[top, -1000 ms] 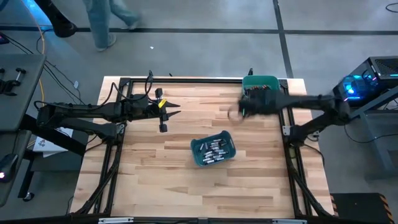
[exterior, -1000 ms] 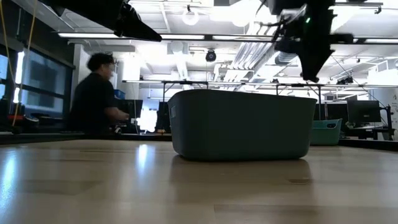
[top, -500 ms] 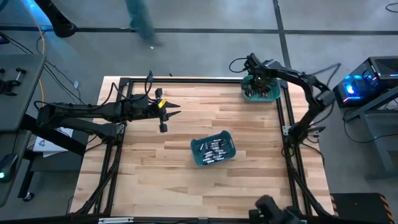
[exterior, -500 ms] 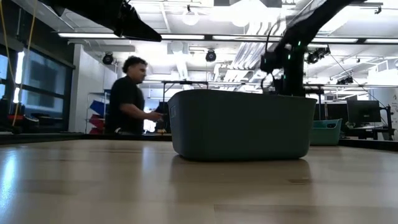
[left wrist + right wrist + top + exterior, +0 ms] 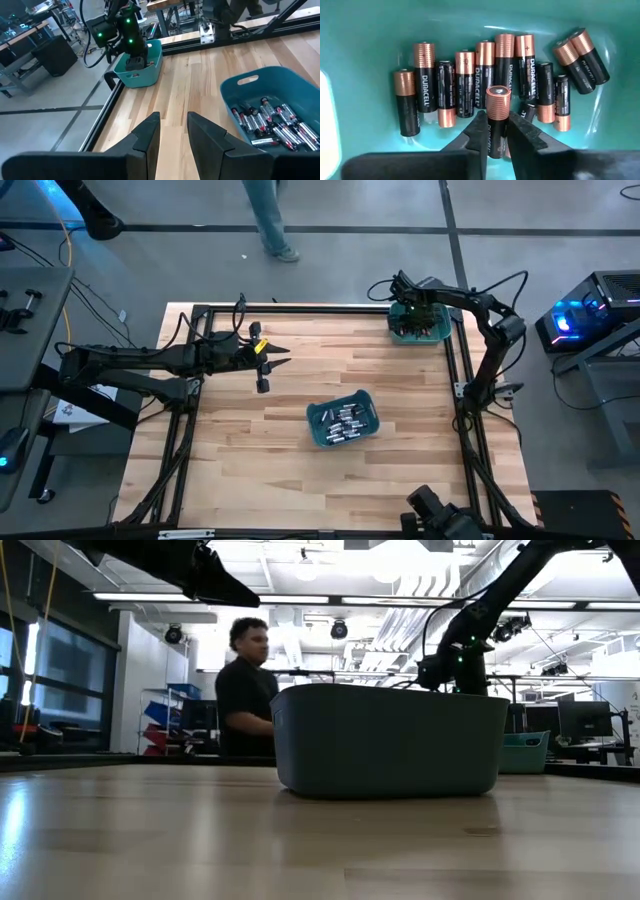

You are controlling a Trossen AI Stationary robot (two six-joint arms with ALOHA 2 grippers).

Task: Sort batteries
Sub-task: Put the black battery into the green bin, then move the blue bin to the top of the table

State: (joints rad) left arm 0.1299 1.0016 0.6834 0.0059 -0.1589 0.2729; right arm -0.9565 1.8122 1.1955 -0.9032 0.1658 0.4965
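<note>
- The right gripper (image 5: 494, 131) has its jaws pinching one copper-topped black battery (image 5: 498, 120), which stands upright between the two dark fingers (image 5: 472, 135) with its copper end toward the camera, at the lower middle of the right wrist view.
- Behind that cell, a row of Duracell batteries (image 5: 470, 85) lies on the floor of the small teal bin (image 5: 365, 30), spread from the left to the upper right of the frame.
- In the high view the right gripper (image 5: 415, 310) sits over this small teal bin (image 5: 437, 332) at the upper right corner of the desk (image 5: 250, 450).
- The larger teal bin (image 5: 317, 420) rests at the lower middle of the desk, holding a heap of mixed batteries (image 5: 346, 421), silvery and dark.
- The left gripper (image 5: 173, 131) hangs over the left part of the desk, its jaws slightly spread with bare wood showing between them.
- In the low view the large bin's wall (image 5: 390, 740) hides its contents and most of the small bin (image 5: 525, 752) behind it.
- The lower end of the held battery shows between the fingers.
- A person (image 5: 245, 690) stands beyond the desk, partly cut off by the large bin.
</note>
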